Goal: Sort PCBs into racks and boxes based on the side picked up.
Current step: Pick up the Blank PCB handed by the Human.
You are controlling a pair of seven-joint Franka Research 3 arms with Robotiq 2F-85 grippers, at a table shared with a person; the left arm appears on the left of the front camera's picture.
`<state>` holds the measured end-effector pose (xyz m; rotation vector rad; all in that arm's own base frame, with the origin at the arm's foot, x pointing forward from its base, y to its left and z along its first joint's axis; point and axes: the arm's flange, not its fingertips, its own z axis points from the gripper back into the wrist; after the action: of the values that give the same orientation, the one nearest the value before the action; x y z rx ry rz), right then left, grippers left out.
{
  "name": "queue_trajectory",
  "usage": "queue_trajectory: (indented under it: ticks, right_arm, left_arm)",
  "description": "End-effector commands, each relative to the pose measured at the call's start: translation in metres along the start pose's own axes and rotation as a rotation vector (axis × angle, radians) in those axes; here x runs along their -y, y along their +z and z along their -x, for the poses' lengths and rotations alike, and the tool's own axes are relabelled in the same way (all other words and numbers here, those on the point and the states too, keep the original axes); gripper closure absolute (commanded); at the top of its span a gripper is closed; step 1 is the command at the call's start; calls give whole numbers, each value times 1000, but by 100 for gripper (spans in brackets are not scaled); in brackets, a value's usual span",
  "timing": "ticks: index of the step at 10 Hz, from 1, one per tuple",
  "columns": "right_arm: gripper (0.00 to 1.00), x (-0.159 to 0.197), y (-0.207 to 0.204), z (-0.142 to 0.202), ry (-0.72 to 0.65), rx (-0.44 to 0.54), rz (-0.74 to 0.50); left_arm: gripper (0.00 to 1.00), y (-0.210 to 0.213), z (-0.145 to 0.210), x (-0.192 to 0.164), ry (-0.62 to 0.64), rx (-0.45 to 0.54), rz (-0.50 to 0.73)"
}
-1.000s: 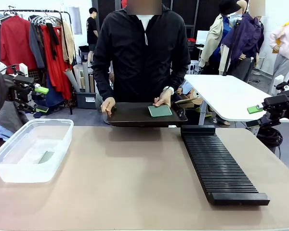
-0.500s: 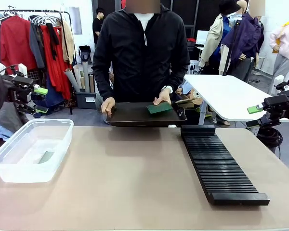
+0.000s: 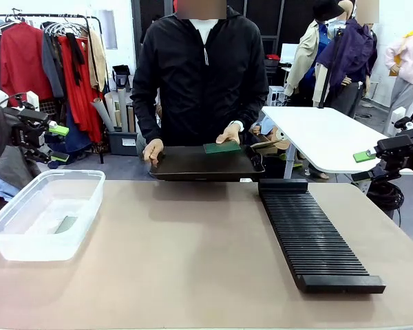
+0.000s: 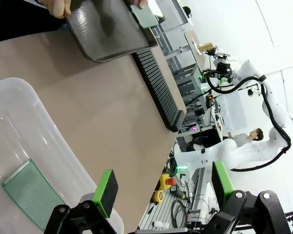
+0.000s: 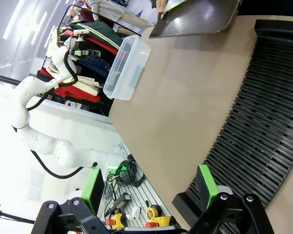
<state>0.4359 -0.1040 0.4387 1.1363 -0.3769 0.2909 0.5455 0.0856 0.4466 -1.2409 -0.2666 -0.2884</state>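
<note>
Across the table a person holds a shallow dark tray and, with the other hand, lifts a green PCB just above its right part. That PCB also appears at the top of the left wrist view. Another PCB lies in the clear box at the table's left; I see it speckled close under my left gripper. The long black rack lies on the right. My left gripper hangs open off the left edge. My right gripper is open off the right edge, to the right of the rack.
A second white table stands behind on the right, and a clothes rail stands at the back left. Bare tan tabletop lies between the box and the rack.
The person's hand has picked the PCB up off the tray and raised it a little toward the far side. Both arms have stayed still.
</note>
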Motion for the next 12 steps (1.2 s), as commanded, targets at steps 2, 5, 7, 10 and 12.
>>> queue_trajectory:
  ticks: [2,5,7,10,12]
  right_arm:
    - [0,0,-1,2,6,-4,16]
    - [0,0,-1,2,6,-4,16]
    - [0,0,-1,2,6,-4,16]
    - [0,0,-1,2,6,-4,16]
    - [0,0,-1,2,6,-4,16]
  left_arm:
    - [0,1,-2,2,0,0,-1]
    - [0,1,-2,2,0,0,-1]
    - [0,1,-2,2,0,0,-1]
    - [0,1,-2,2,0,0,-1]
    - [0,1,-2,2,0,0,-1]
